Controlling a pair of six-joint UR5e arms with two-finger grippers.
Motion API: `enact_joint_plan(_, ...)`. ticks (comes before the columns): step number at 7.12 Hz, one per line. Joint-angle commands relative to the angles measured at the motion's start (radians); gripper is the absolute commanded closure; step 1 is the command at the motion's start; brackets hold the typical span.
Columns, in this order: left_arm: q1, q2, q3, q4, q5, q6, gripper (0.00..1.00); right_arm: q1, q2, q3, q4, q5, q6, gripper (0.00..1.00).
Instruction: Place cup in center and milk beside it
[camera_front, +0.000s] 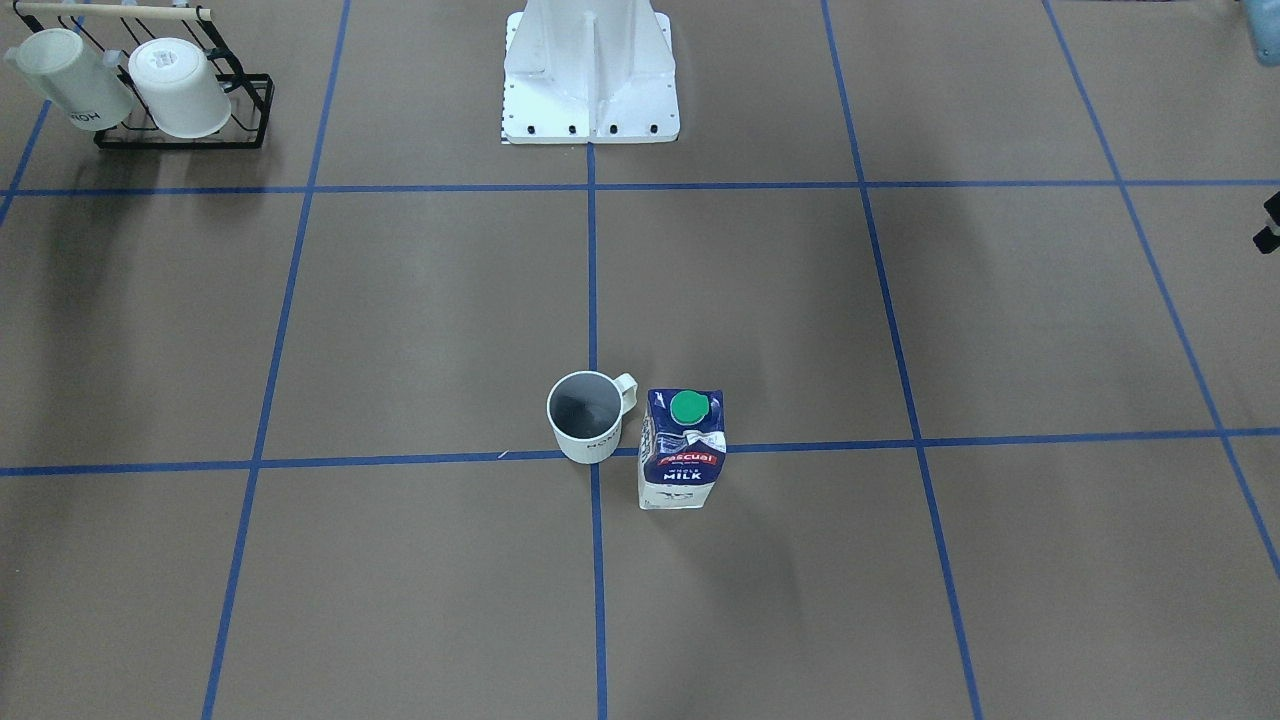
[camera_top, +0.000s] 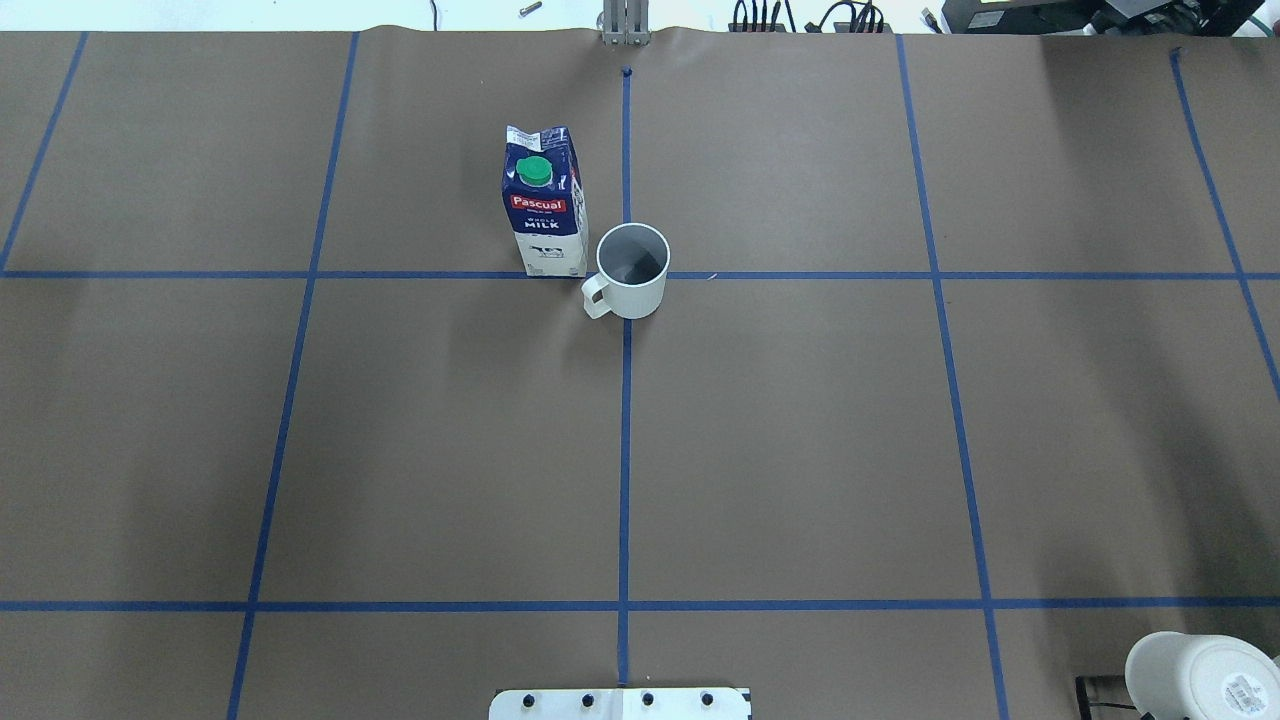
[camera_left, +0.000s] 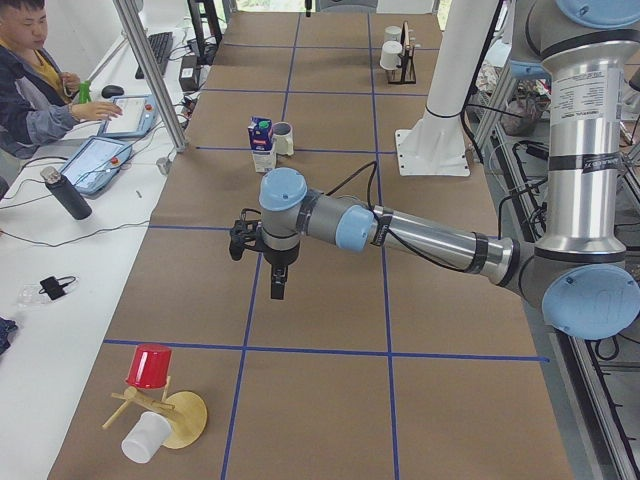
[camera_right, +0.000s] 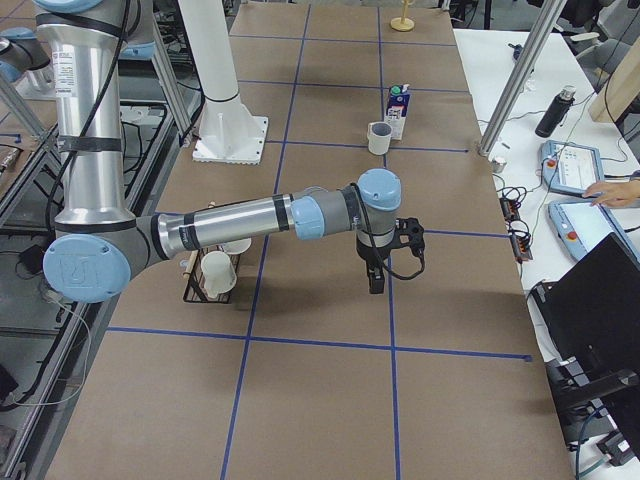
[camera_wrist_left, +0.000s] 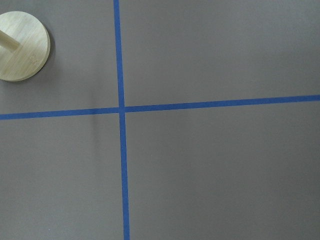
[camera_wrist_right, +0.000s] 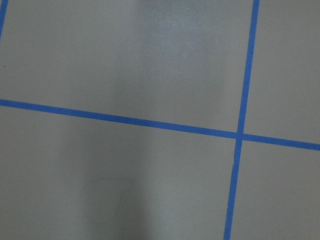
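Note:
The cup (camera_front: 588, 420), a white mug with a dark inside, stands upright on the crossing of two blue tape lines at the center; its handle (camera_top: 594, 297) points sideways toward the milk. The milk (camera_front: 682, 452) stands upright close beside it on the robot's left, also seen as the milk (camera_top: 545, 202) in the overhead view. Nothing holds either one. My left gripper (camera_left: 277, 285) hangs over bare surface well away from them, and so does my right gripper (camera_right: 376, 282). Both show only in the side views, and both are open. The wrist views show only tape, brown surface and a round wooden base.
A black rack (camera_front: 185, 125) with white mugs sits near the robot's right. The white base plate (camera_front: 590, 115) is at the back. A wooden mug tree (camera_left: 160, 415) with a red cup stands at the left end. A person (camera_left: 30, 85) sits at the side table.

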Motion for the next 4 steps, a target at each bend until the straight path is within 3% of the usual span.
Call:
enact_joint_plan(1, 0.0, 0.05, -0.021, -0.048, 0.0, -0.001, 0.02, 0.015, -0.006, 0.007, 0.001, 0.003, -0.009, 0.0)
enact_joint_plan(4, 0.008, 0.047, 0.022, -0.098, 0.064, 0.052, 0.02, 0.016, -0.013, 0.017, -0.002, 0.0, -0.052, 0.0)
